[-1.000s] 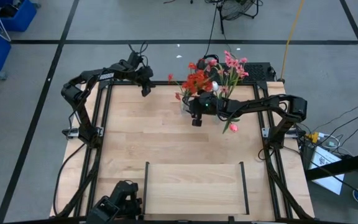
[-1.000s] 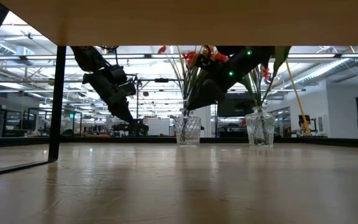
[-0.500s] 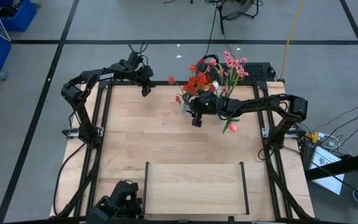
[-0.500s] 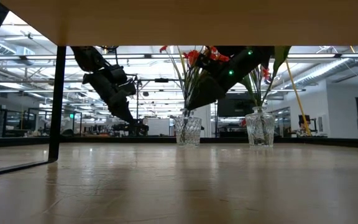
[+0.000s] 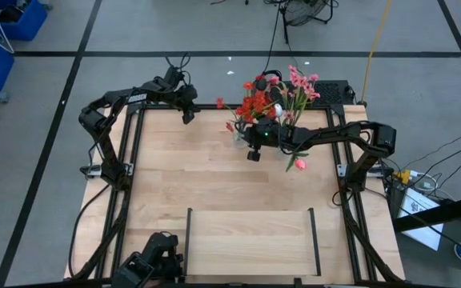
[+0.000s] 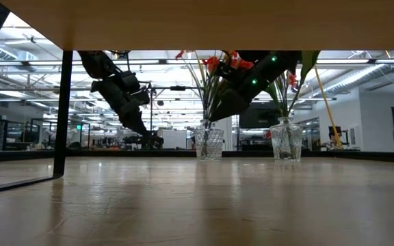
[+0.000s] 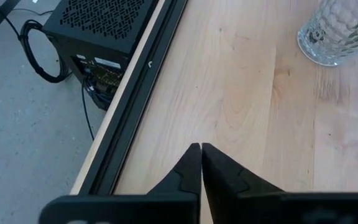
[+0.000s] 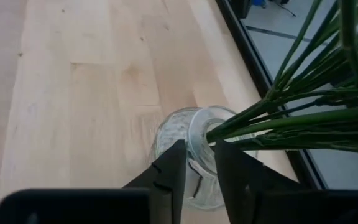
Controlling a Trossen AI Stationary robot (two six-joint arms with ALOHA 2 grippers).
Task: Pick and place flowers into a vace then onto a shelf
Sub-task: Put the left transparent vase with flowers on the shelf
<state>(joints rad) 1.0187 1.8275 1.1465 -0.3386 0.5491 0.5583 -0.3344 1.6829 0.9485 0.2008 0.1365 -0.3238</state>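
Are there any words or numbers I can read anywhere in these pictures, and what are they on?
None can be read.
White lettering on the dark left arm: too small to read.
White label on the black perforated metal box beside the light wooden table: blurred, unreadable.
White sheet of paper on the floor by the table: print too small to read.

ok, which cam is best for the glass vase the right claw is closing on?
Right wrist view: the glass vase sits between the right claw fingers, green stems leaning out of it. Low view shows it side-on. High view hides it under red flowers.
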